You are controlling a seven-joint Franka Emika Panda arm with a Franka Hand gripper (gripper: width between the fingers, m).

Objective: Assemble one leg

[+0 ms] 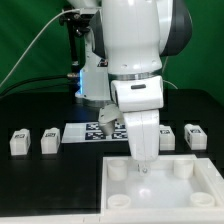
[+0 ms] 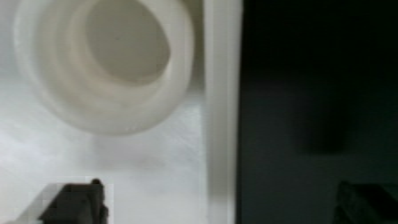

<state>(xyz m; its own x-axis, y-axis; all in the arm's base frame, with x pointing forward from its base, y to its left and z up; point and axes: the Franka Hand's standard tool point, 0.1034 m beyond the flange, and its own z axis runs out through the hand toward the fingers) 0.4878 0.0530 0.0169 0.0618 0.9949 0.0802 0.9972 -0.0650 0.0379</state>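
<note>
Judging from 4 legs (image 1: 50, 140) lying loose on the bench (image 1: 30, 175), no leg is yet fitted to the panel (image 1: 205, 185), above whose socket (image 2: 107, 60) the gripper (image 2: 221, 202) is held spread, empty.

Four legs (image 1: 18, 141) (image 1: 50, 139) (image 1: 167, 136) (image 1: 194, 135) stood on the one table (image 1: 40, 188), two on each side of the single arm (image 1: 135, 50). There was one marker board (image 1: 80, 131) and one large white panel (image 1: 160, 195). Four round sockets (image 1: 118, 171) could be counted on the panel in the exterior view. The wrist view showed just one.
</note>
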